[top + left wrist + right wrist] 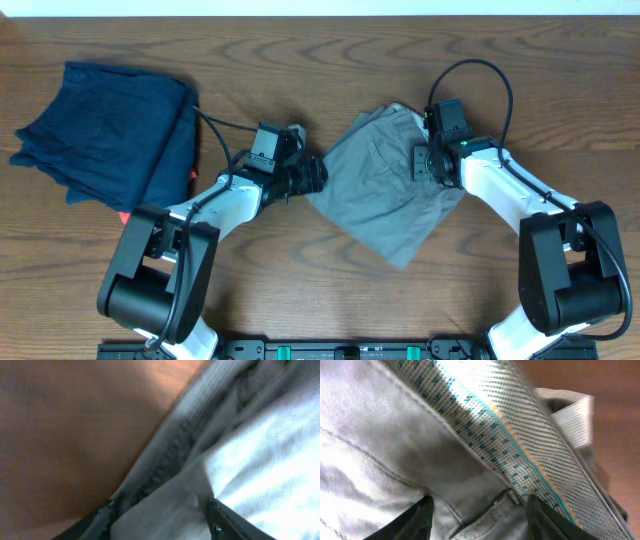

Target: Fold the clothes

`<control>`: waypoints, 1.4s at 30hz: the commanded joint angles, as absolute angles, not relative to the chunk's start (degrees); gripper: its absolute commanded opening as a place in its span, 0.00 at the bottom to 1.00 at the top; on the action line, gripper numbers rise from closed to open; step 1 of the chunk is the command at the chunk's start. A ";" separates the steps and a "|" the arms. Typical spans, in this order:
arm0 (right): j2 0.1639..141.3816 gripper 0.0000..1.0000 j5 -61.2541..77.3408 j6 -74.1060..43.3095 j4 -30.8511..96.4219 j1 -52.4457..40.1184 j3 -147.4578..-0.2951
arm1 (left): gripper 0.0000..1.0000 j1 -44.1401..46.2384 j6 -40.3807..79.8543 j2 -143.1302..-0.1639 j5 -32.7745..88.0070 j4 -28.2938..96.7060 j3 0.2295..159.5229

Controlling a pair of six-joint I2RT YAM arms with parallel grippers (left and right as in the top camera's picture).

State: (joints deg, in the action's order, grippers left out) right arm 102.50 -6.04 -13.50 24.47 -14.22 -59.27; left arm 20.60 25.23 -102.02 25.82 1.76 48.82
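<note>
The grey shorts (pixel 385 195) lie crumpled in the middle of the table, the waistband end at the upper right. My left gripper (pixel 314 174) is at the shorts' left edge. In the left wrist view its jaws (pixel 160 527) are open, with a fold of grey cloth (pixel 240 460) between them. My right gripper (pixel 428 160) is low over the shorts' upper right part. Its jaws (pixel 477 517) are open astride a grey seam, next to the pale woven waistband lining (pixel 520 440) with teal stitching and a white elastic tab (pixel 572 417).
A dark navy folded garment (pixel 110 135) lies at the far left, with a small red thing (pixel 124 214) at its lower edge. Bare brown wood (pixel 300 290) surrounds the shorts. Cables arc over both arms.
</note>
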 commanded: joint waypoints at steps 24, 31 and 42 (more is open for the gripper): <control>92.68 0.84 -8.73 -7.25 21.26 -13.87 -58.94 | 0.98 21.65 17.76 -89.45 37.78 -9.87 50.96; 83.90 0.84 -8.75 -7.27 26.55 -12.45 -58.94 | 0.98 24.36 11.60 -102.17 37.87 6.72 69.41; 82.15 0.59 -8.56 -10.70 36.47 -9.80 -58.94 | 0.75 28.69 7.88 -112.64 11.20 12.75 74.43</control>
